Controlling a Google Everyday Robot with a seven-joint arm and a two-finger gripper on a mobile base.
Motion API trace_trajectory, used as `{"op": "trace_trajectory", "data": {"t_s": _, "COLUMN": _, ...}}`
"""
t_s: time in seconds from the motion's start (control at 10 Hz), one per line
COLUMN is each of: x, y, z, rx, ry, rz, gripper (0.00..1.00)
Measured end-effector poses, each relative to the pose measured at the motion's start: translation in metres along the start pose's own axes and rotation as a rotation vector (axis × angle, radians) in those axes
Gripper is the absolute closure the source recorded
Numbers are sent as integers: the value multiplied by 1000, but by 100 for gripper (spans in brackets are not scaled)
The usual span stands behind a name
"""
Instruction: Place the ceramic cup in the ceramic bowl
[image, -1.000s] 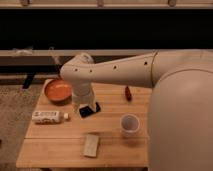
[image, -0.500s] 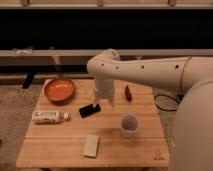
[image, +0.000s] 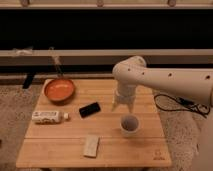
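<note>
Light wooden slatted table, 6 items on it, a small red one hidden behind gripper. Far left: white labelled plastic bottle lying on its side, cap end pointing right. Behind it, at back-left corner: shallow round ceramic bowl, orange inside w/ darker brownish rim. Center: flat black rectangular object, angled, between bowl & cup, apart from both. Front-center: pale tan rectangular block near front edge. Right of center: white gripper pointing down, just behind & slightly left of small white cylindrical ceramic cup; cup stands upright on table, well apart from bowl. Gripper's grip state: part open, empty. Far right: dark cable on floor beside table.
</note>
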Motion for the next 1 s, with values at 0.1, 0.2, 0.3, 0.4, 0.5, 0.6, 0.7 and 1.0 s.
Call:
{"op": "trace_trajectory", "data": {"t_s": 0.1, "x": 4, "y": -3, "z": 6, "rx": 2, "ry": 9, "rz": 13, "gripper": 35}}
{"op": "trace_trajectory", "data": {"t_s": 0.2, "x": 8, "y": -7, "z": 16, "rx": 1, "ry": 21, "rz": 27, "gripper": 35}}
{"op": "trace_trajectory", "data": {"t_s": 0.3, "x": 13, "y": -16, "z": 27, "rx": 4, "ry": 34, "rz": 47, "gripper": 35}}
{"op": "trace_trajectory", "data": {"t_s": 0.4, "x": 16, "y": -24, "z": 35, "rx": 8, "ry": 45, "rz": 70, "gripper": 35}}
{"op": "trace_trajectory", "data": {"t_s": 0.5, "x": 18, "y": -24, "z": 42, "rx": 9, "ry": 57, "rz": 81, "gripper": 35}}
{"op": "trace_trajectory", "data": {"t_s": 0.6, "x": 19, "y": -22, "z": 46, "rx": 9, "ry": 65, "rz": 81, "gripper": 35}}
{"op": "trace_trajectory", "data": {"t_s": 0.7, "x": 19, "y": -21, "z": 52, "rx": 12, "ry": 73, "rz": 85, "gripper": 40}}
{"op": "trace_trajectory", "data": {"t_s": 1.0, "x": 16, "y": -13, "z": 64, "rx": 13, "ry": 84, "rz": 77, "gripper": 67}}
